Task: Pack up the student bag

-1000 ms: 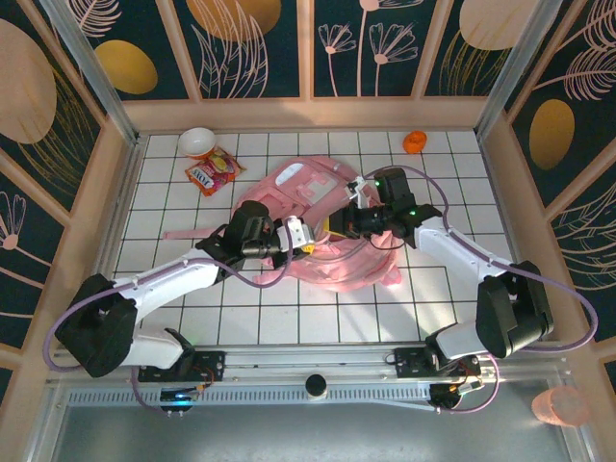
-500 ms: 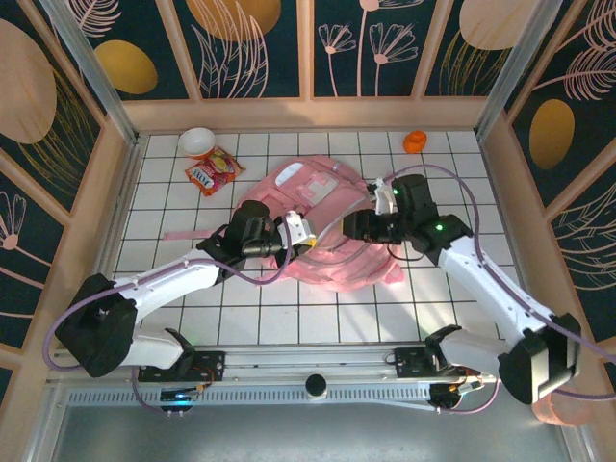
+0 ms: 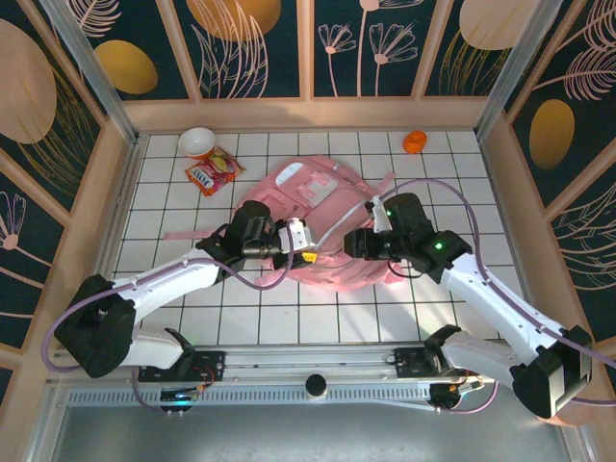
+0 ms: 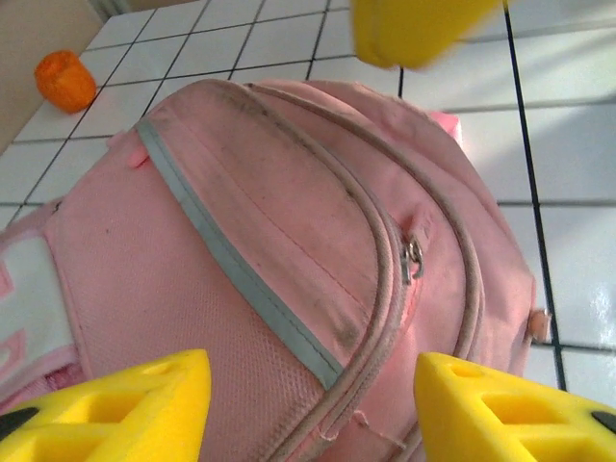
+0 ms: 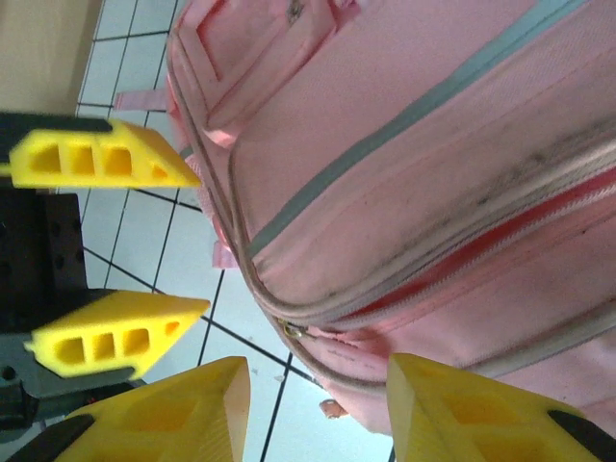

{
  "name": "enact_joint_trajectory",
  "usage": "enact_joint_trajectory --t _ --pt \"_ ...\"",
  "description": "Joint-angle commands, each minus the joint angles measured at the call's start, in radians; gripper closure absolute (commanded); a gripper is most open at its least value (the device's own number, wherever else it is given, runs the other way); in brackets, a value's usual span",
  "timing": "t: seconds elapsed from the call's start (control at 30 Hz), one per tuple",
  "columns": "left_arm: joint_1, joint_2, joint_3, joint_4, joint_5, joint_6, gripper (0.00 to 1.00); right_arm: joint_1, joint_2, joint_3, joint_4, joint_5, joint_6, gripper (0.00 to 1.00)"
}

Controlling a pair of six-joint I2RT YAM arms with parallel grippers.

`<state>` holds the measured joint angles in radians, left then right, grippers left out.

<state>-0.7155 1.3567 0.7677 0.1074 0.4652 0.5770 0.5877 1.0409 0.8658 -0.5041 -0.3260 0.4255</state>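
1. The pink backpack (image 3: 322,202) lies flat in the middle of the white tiled worktop (image 3: 452,183), its front pockets facing up and a loose strap trailing out to the left
2. The left pincer (image 3: 306,252) is at the near left part of the backpack; in the left wrist view the left pincer (image 4: 310,385) has its yellow fingers (image 4: 144,399) well apart, with nothing held between them and the backpack (image 4: 241,241) just beyond
3. The right pincer (image 3: 348,241) is at the near right part of the backpack, facing the left one with a small gap between the two
4. In the right wrist view the right pincer (image 5: 318,375) is parted about halfway and holds nothing, its fingers (image 5: 462,409) standing either side of the bag's zipped edge (image 5: 318,318)
5. The same view shows the left pincer (image 5: 192,243) just beside the bag, its two fingers spread apart
6. A white bowl (image 3: 197,141) and a red snack packet (image 3: 214,171) sit at the far left of the worktop, close together
7. A small orange object (image 3: 414,141) sits at the far right edge, well apart from the backpack
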Motion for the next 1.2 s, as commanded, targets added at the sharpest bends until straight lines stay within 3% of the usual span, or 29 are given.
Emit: enact_joint_trajectory --t 0.0,0.23,0.33,0.47,0.53,0.57,0.77,1.17 --pt "-0.037 0.019 0.040 -0.063 -0.035 0.197 0.40 -0.023 -0.020 -0.011 0.056 -0.026 0.011 0.58" --pt "-0.062 0.122 0.044 0.024 -0.037 0.200 0.39 -0.035 -0.048 -0.026 0.072 -0.041 0.021 0.58" --pt "-0.062 0.137 0.029 0.048 -0.054 0.185 0.47 -0.034 -0.063 -0.031 0.072 -0.038 0.011 0.58" --pt "-0.062 0.119 0.007 0.118 -0.104 0.084 0.75 -0.034 -0.109 -0.049 0.083 0.008 -0.032 0.58" --pt "-0.062 0.094 -0.003 0.143 -0.086 0.021 0.96 -0.035 -0.133 -0.064 0.090 0.028 -0.095 0.57" --pt "-0.062 0.082 -0.008 0.159 -0.069 -0.008 1.00 -0.034 -0.141 -0.066 0.091 0.018 -0.130 0.57" --pt "-0.060 0.041 -0.059 0.258 0.032 -0.168 1.00 -0.035 -0.123 -0.115 0.124 -0.094 -0.304 0.55" --pt "-0.059 0.040 -0.055 0.300 -0.005 -0.229 1.00 0.013 0.001 -0.088 0.109 -0.117 -0.395 0.54"
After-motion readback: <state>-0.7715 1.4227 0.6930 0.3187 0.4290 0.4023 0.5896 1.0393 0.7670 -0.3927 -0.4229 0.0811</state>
